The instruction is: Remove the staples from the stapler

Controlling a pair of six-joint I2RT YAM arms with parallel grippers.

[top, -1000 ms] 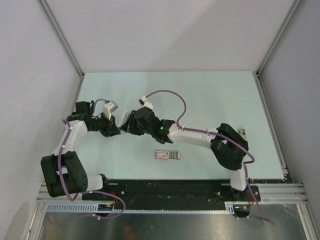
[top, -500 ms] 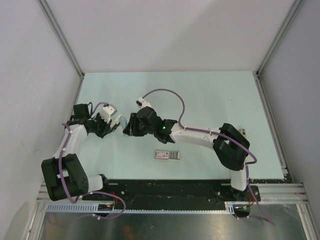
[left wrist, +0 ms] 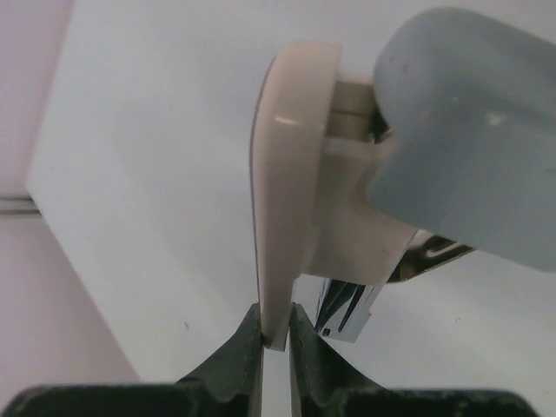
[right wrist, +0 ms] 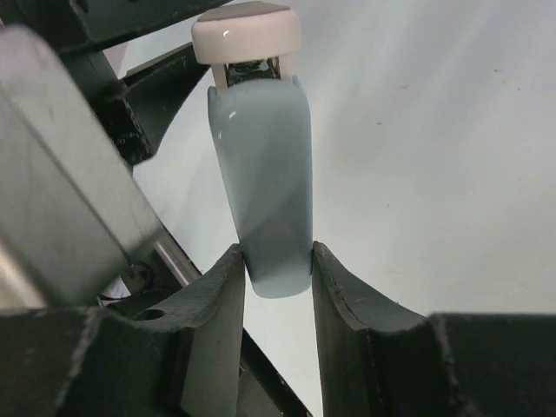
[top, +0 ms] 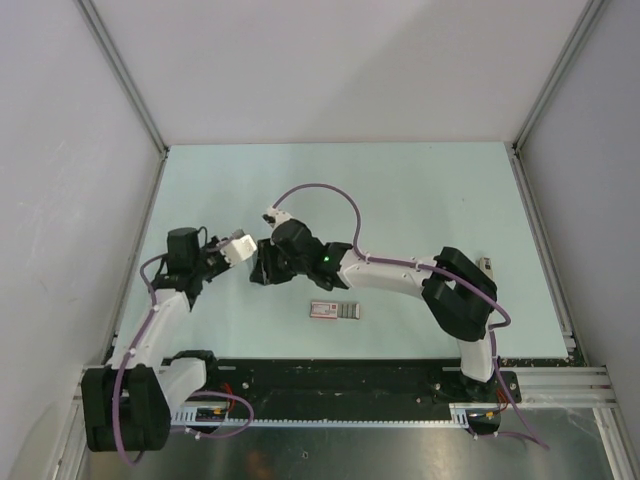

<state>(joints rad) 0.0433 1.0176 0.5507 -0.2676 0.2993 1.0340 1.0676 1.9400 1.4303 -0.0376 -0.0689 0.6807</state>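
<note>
The stapler [top: 240, 249] hangs above the table between both grippers. In the left wrist view its white base [left wrist: 291, 174] runs up from my left gripper [left wrist: 276, 326], which is shut on the base's thin edge. The pale blue top [left wrist: 469, 130] swings away to the right, and a shiny metal part [left wrist: 347, 308] shows between the two halves. I cannot make out the staples themselves. In the right wrist view my right gripper [right wrist: 276, 261] is shut on the end of the blue top [right wrist: 265, 165]. From above, the left gripper [top: 225, 256] and right gripper [top: 258, 264] meet at the stapler.
A flat red-and-white box with a grey end [top: 334, 310] lies on the pale green table [top: 420, 190], near the front and just right of the grippers. Grey walls [top: 60, 150] close in the table on three sides.
The left arm has swung its elbow down toward the near edge, and the stapler has shifted a little right and nearer. Both grippers have kept their hold.
</note>
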